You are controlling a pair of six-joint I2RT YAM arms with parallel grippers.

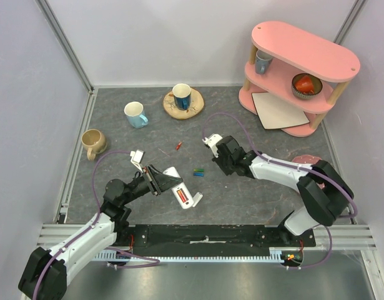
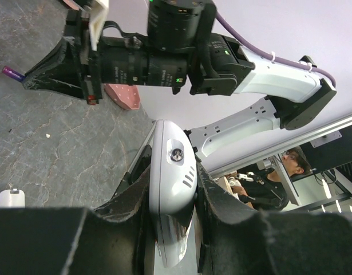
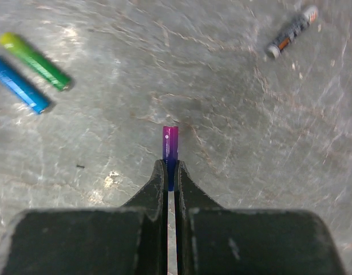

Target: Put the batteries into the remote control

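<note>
- Well above the table, near its front middle, the remote control (image 1: 181,187) was gripped at one end by the left gripper (image 2: 174,217). Its fingers were closed narrowly on the white body, which tilted up off the surface.
- To the robot's right of the remote and a little beyond it, the right gripper (image 3: 170,169) pinched a purple battery (image 3: 170,143). The jaws were nearly together, with the battery's tip sticking out past them and held clear of the tabletop.
- Between the remote and the right gripper, a green battery (image 3: 38,62) and a blue battery (image 3: 20,85) lay side by side on the table, close together.
- Farther beyond the remote, a dark battery with an orange band (image 3: 291,33) lay alone, well apart from the pair.
- The top view showed a red battery seated in the remote's open compartment.
- Judged from this, the task was at an early-to-middle stage: one battery was picked up and the remote presented, but the purple one was not yet in the compartment. Three lay unloaded, and the purple one's insertion was left to do.
</note>
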